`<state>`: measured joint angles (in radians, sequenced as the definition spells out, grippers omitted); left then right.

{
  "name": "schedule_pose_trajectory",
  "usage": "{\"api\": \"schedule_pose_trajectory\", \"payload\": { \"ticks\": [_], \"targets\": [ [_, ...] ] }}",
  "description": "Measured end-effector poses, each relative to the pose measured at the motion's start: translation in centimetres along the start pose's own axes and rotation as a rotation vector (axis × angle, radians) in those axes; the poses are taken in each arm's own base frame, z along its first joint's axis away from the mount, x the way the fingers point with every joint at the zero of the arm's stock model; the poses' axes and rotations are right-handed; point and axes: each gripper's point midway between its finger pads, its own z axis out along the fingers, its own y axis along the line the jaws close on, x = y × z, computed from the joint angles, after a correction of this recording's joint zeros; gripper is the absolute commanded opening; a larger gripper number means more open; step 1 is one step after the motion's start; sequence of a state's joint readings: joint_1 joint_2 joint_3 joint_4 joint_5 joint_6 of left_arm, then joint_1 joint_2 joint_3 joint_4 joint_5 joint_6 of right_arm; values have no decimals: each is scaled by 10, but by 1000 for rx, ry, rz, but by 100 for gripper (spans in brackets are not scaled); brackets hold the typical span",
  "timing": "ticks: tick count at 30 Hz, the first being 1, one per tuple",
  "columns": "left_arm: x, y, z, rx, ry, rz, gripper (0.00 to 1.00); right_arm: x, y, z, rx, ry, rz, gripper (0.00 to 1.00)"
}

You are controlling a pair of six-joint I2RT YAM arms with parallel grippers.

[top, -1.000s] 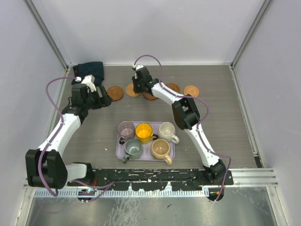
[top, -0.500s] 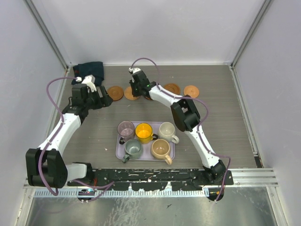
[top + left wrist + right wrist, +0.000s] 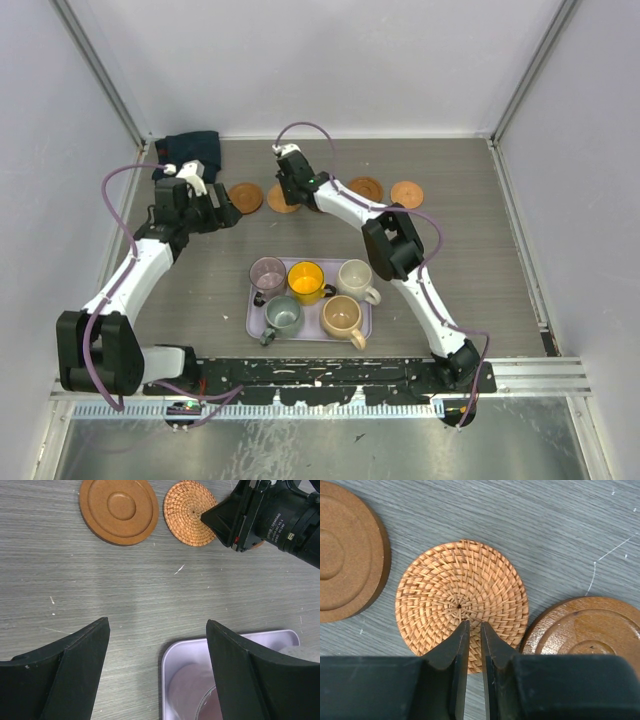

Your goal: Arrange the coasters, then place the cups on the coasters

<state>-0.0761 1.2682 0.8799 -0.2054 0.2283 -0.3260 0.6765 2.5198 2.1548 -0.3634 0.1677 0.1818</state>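
Five coasters lie in a row at the back: a ringed wooden one (image 3: 245, 197), a woven one (image 3: 279, 201), then three more (image 3: 366, 187) (image 3: 406, 193) to the right. My right gripper (image 3: 288, 192) is nearly shut, with its tips (image 3: 474, 626) resting on the woven coaster (image 3: 461, 597) between a ringed coaster (image 3: 345, 550) and a glossy wooden one (image 3: 585, 630). Mauve (image 3: 268, 273), yellow (image 3: 305, 280), cream (image 3: 355, 277), grey-green (image 3: 283, 315) and tan (image 3: 341, 315) cups stand on the lavender tray (image 3: 312, 336). My left gripper (image 3: 220, 212) hangs open and empty (image 3: 157, 625) over the table.
A dark cloth (image 3: 192, 150) lies in the back left corner. White walls enclose the table on three sides. In the left wrist view the tray's corner (image 3: 167, 660) sits below the fingers, and the right gripper's body (image 3: 265, 515) is above the woven coaster (image 3: 190, 512).
My right gripper has moved a little. The left arm has barely shifted.
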Motion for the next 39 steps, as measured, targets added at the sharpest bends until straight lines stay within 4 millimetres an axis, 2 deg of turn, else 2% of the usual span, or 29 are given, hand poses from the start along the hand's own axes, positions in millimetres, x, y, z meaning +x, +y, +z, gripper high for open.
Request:
{"api": "schedule_pose_trajectory", "payload": {
  "ticks": [6,10,18,21,25,30,35,39],
  "targets": [
    [-1,-1,0,6,-2,1,80,-1,-3,-1,3,1,-10,22],
    [-3,-3,0,15,-9,3,80,-6,-4,-9,2,-9,-13,22],
    [-3,-5,0,27,-12,4,81,-44,-15,-50,52,-92,-2,21],
    [-4,-7,2,38,-13,6,81,-52,-24,-66,93,-116,3,21],
    [5,-6,12,52,25,-3,81,-46,-45,-79,163,-109,11,21],
    [15,-6,20,74,64,-16,81,-30,-81,-73,217,-64,63,19],
    [15,-11,22,95,65,-12,82,-18,-141,-69,302,-31,154,18],
    [19,-14,28,107,78,-7,82,2,-181,-68,367,9,207,18]
  ]
}}
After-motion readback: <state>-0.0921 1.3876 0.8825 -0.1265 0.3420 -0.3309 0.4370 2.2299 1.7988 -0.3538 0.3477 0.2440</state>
